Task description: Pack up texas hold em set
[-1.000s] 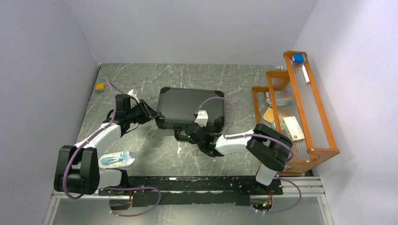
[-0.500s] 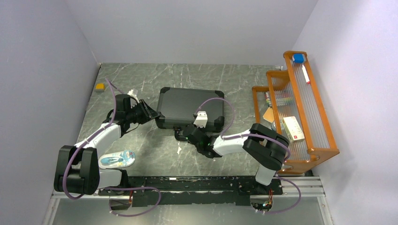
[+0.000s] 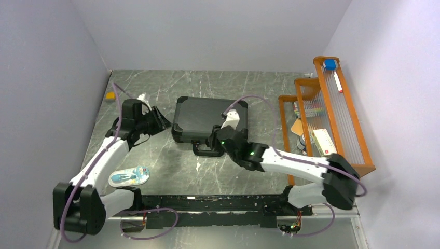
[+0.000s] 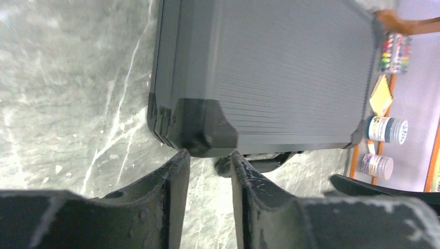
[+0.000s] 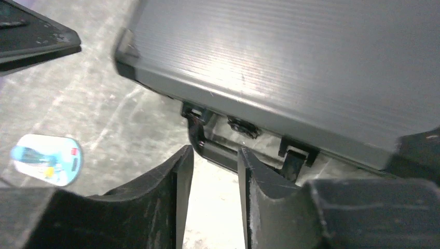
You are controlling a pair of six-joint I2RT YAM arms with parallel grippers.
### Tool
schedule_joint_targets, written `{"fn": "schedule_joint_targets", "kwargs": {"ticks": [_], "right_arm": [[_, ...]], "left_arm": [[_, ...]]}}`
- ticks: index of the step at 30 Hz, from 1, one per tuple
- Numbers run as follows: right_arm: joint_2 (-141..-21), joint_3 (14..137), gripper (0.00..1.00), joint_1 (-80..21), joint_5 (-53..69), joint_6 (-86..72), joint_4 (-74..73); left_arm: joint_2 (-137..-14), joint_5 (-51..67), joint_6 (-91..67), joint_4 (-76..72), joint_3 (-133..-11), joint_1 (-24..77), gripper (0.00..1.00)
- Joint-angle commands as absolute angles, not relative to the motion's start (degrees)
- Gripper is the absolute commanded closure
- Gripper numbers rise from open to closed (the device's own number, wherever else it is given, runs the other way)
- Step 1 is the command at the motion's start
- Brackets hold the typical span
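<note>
The black briefcase (image 3: 207,116) of the texas hold em set lies shut on the marble table, its handle (image 3: 204,151) on the near side. My left gripper (image 3: 164,121) is at its near left corner (image 4: 202,127), jaws open a little, fingertips raised clear of that corner and nothing between them (image 4: 209,162). My right gripper (image 3: 214,141) is above the handle (image 5: 220,153), open, with the handle bar lying just past its fingertips (image 5: 215,155) and the gap empty. Chips, cards and discs are hidden.
A blue-white blister pack (image 3: 128,176) lies near the left arm's base, also seen in the right wrist view (image 5: 45,158). An orange wooden rack (image 3: 353,140) with jars (image 4: 386,128) stands along the right. A small yellow object (image 3: 110,95) sits far left.
My right gripper has opened and lifted away from the handle while its arm stretched out to the right. The left arm has risen a little at the case's left corner.
</note>
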State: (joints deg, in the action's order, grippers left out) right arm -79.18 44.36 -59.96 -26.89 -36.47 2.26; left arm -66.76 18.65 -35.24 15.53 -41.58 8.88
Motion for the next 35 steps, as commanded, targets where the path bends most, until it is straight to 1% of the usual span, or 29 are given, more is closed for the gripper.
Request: {"fn": "schedule_joint_targets", "kwargs": {"ticks": [1, 2, 3, 4, 5, 8, 11, 13, 14, 15, 16, 19, 23, 28, 35], "right_arm": [[-67.9, 48.4, 0.53, -59.8, -31.3, -33.7, -11.8], [-65.8, 49.1, 0.47, -59.7, -33.9, -33.3, -14.8], [-63.7, 50.0, 0.4, -59.7, -37.2, -33.0, -18.1], [-61.5, 50.8, 0.34, -59.7, -40.1, -32.2, -20.9], [-59.2, 51.6, 0.3, -59.7, -42.7, -31.3, -23.6], [-52.8, 54.4, 0.21, -59.7, -50.4, -29.3, -30.9], [-47.8, 58.0, 0.19, -59.7, -54.5, -27.1, -34.8], [-45.3, 60.9, 0.17, -59.7, -56.1, -25.7, -36.2], [-44.3, 61.7, 0.12, -59.8, -56.8, -24.8, -36.1], [-43.4, 61.9, 0.03, -59.7, -57.6, -23.4, -35.1], [-42.8, 62.3, 0.01, -59.7, -60.3, -23.4, -35.3], [-42.8, 65.4, 0.0, -59.8, -65.3, -27.6, -41.0], [-43.1, 68.6, 0.0, -59.7, -66.7, -31.3, -47.1], [-41.0, 68.2, 0.0, -59.7, -64.1, -29.4, -45.8], [-39.7, 67.7, 0.0, -59.7, -62.5, -28.6, -44.7]], "left_arm": [[-57.1, 11.7, -31.9, 22.5, -47.0, 9.3, 0.55], [-54.7, 10.5, -31.5, 23.5, -47.5, 9.3, 0.5], [-51.7, 8.9, -31.0, 24.5, -48.1, 9.3, 0.41], [-49.0, 6.7, -30.5, 25.5, -48.6, 9.3, 0.3], [-46.4, 4.7, -30.0, 26.8, -49.2, 9.3, 0.23], [-38.6, 0.1, -27.5, 29.7, -51.1, 9.3, 0.1], [-32.8, -4.3, -25.0, 32.5, -53.2, 9.3, 0.01], [-30.4, -6.9, -23.4, 34.9, -55.6, 9.3, 0.01], [-29.5, -8.1, -22.7, 36.2, -56.9, 9.3, 0.01], [-28.9, -9.3, -22.1, 37.4, -58.3, 9.3, 0.01], [-28.4, -10.4, -21.7, 38.6, -59.6, 9.3, 0.0], [-27.3, -12.5, -18.8, 41.6, -63.4, 9.3, 0.0], [-26.7, -14.8, -17.3, 44.5, -67.2, 9.3, 0.0], [-26.2, -16.8, -16.0, 45.4, -68.2, 9.3, 0.01], [-26.1, -15.8, -16.6, 45.0, -67.5, 9.3, 0.01]]}}
